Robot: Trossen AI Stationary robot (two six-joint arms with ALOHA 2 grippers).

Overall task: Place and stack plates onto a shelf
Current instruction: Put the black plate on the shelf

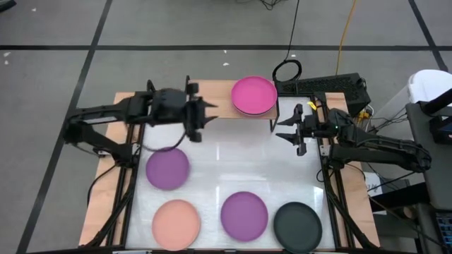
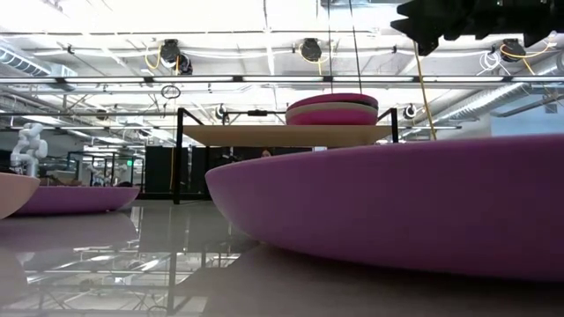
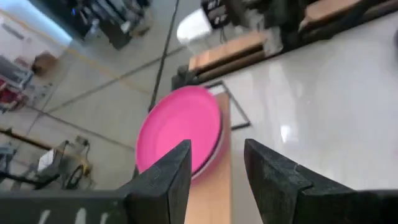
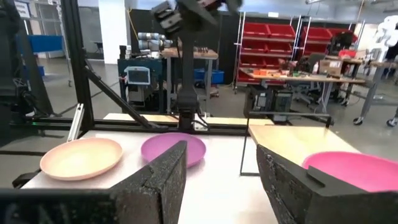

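The shelf [image 1: 220, 88] is a light-wood board on black legs at the table's far edge. A stack of plates topped by a magenta one [image 1: 254, 95] sits on its right end; the low view shows the stack [image 2: 332, 107] with a pale layer under the top plate. On the table lie a purple plate [image 1: 167, 169], a peach plate [image 1: 176, 222], a second purple plate [image 1: 244, 214] and a black plate [image 1: 297, 224]. My left gripper [image 1: 212, 113] hovers open over the shelf's left end, pointing at the stack [image 3: 180, 127]. My right gripper [image 1: 282, 128] is open just right of the shelf.
The white table top [image 1: 233, 159] lies bare between the shelf and the plates. The shelf's left half [image 2: 229, 135] carries nothing. In the right wrist view the peach plate [image 4: 81, 157] and a purple plate [image 4: 174, 148] lie ahead. Cables and a dark box [image 1: 321, 86] sit behind the right arm.
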